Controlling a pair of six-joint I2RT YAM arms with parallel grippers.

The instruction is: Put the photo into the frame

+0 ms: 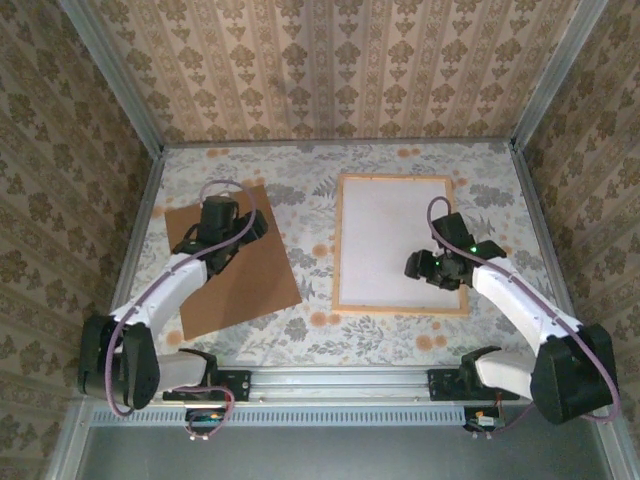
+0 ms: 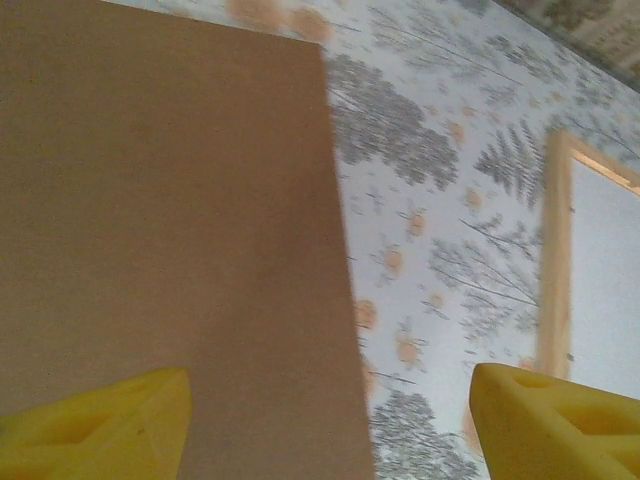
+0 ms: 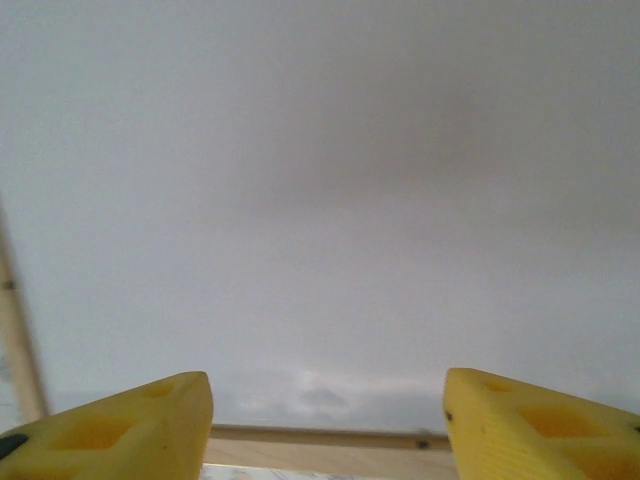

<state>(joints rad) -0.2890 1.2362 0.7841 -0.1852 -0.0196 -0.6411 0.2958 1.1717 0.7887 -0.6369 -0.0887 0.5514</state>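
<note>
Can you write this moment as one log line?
left gripper: open above brown rectangular board | right gripper: open above white rectangular sheet | sheet: inside thin light wooden frame

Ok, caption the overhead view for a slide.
Left gripper open over the brown board; right gripper open over the white sheet in the wooden frame.

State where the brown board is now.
In the top view, the brown board lies flat on the table's left side, beneath the left gripper, with the wooden frame apart to its right.

The end effector (image 3: 326, 388) gapes above a white sheet (image 3: 320, 200) inside the frame (image 3: 330, 438).
</note>
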